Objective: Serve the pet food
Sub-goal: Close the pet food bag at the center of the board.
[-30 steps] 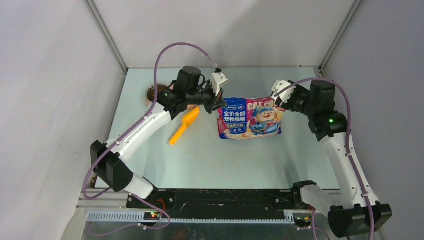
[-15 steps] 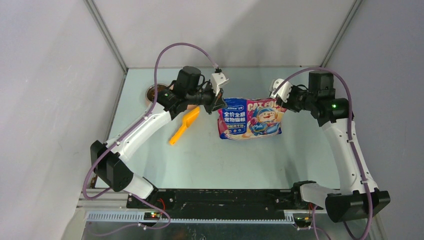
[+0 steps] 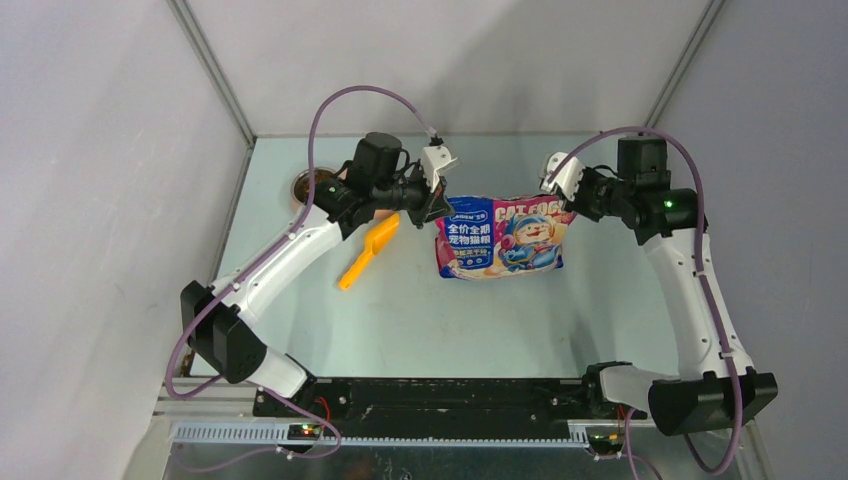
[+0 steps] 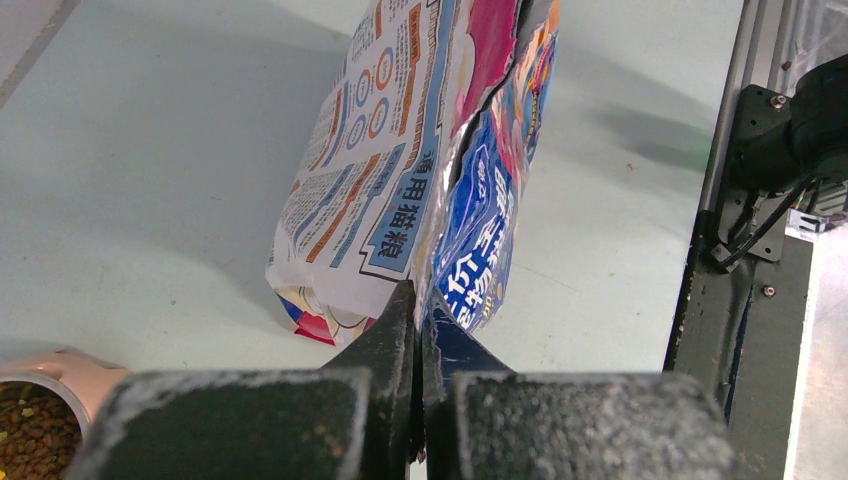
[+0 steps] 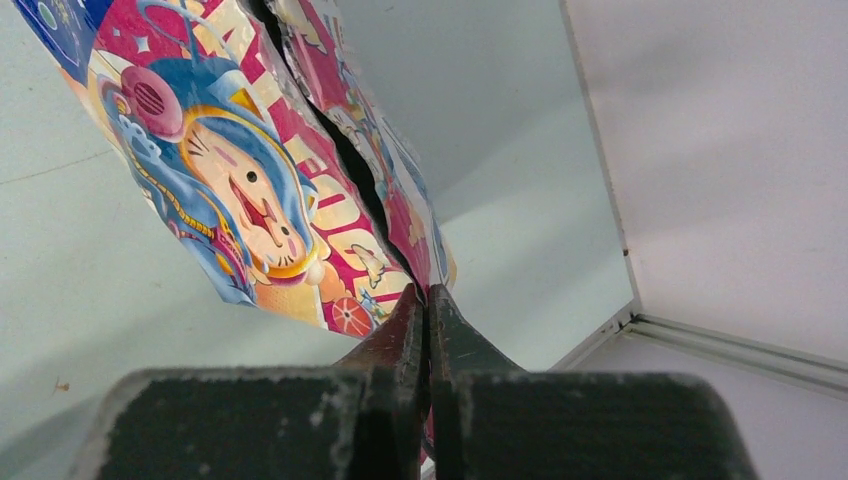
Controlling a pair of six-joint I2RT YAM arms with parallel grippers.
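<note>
1. You have one cat food bag [image 3: 500,236], upright over the middle of the tabletop [image 3: 450,320] towards the far side, with its printed face towards you.
2. You have two arms. The left jaws are clenched on the bag's top left corner, and the right jaws are clenched on its top right corner.
3. Both wrist views show a dark slit between the bag's front and back panels. You cannot see what is inside.
4. One orange scoop [image 3: 368,250] lies flat to the left of the bag and apart from it.
5. One pink feeder [image 3: 301,186] sits far left, mostly hidden by the left arm. Only one bowl shows, and brown kibble [image 4: 25,430] lies in it.
6. You cannot tell whether the bag's bottom touches the tabletop.
</note>
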